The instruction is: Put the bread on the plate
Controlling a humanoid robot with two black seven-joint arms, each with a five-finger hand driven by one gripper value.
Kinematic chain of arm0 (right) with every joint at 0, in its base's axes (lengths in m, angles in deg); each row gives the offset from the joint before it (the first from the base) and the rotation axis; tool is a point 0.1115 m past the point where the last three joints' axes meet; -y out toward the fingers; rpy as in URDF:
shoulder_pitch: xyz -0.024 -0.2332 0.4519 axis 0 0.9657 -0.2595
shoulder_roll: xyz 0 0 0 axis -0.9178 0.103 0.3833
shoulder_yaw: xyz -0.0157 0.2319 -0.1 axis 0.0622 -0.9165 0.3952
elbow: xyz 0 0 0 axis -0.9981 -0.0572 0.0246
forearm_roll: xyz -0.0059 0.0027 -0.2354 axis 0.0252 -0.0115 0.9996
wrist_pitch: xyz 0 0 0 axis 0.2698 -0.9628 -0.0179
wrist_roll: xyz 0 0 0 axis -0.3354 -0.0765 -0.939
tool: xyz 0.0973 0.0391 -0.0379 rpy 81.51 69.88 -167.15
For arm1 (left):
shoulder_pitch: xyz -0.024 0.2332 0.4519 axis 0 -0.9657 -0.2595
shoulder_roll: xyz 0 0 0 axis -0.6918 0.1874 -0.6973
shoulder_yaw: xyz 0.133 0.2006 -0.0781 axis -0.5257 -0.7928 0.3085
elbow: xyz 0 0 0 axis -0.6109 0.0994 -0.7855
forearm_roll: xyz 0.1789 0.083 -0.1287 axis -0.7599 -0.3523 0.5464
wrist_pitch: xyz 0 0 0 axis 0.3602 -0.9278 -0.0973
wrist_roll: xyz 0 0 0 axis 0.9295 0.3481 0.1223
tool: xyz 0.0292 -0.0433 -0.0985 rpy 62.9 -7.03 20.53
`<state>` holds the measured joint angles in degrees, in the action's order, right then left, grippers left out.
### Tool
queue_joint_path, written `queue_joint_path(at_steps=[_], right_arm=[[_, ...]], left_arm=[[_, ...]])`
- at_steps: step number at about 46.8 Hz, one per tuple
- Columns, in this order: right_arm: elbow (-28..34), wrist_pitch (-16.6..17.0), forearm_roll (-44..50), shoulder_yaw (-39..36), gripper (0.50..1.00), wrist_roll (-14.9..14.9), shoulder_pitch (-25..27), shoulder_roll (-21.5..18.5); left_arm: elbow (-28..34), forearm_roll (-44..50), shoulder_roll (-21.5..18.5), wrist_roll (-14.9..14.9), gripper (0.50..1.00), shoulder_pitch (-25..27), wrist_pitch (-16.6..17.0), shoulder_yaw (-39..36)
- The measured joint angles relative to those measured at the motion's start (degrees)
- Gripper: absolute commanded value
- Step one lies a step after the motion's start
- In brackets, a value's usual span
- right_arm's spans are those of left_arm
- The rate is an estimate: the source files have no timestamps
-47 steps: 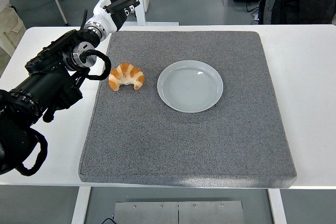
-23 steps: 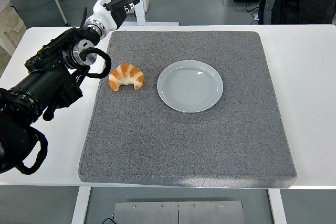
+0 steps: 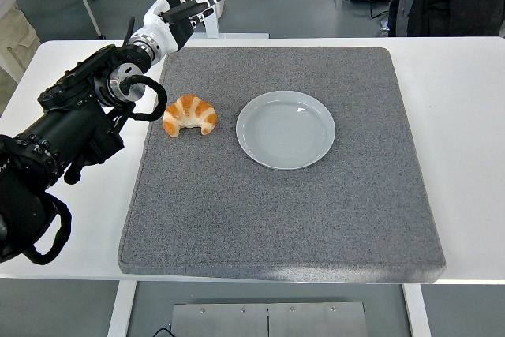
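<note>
Resting on mat (image 3: pixel 276 211): 1 croissant (image 3: pixel 190 114), 1 plate (image 3: pixel 286 129); left hand (image 3: pixel 180 12) raised, spread

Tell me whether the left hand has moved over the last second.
Yes, slightly: the left hand has drifted right along the gray mat's far edge, fingers spread, holding nothing.

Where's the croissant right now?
In the head view the croissant lies on the gray mat, left side, apart from the plate to its right, below the raised left hand.

No readable text, labels, brands, numbers or signs anywhere in view.
</note>
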<state>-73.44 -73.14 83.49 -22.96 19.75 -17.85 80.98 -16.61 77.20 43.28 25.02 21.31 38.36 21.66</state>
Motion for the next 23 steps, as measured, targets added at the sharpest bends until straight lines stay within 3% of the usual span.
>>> queue_joint_path(at_steps=[15,23], right_arm=[[0.0,0.0,0.0,0.0,1.000,0.0,0.0,0.0],[0.0,0.0,0.0,0.0,1.000,0.0,0.0,0.0]], left_arm=[[0.0,0.0,0.0,2.9,0.990,0.8,0.1,0.0],[0.0,-0.4,0.0,2.5,0.990,1.9,0.4,-2.2]])
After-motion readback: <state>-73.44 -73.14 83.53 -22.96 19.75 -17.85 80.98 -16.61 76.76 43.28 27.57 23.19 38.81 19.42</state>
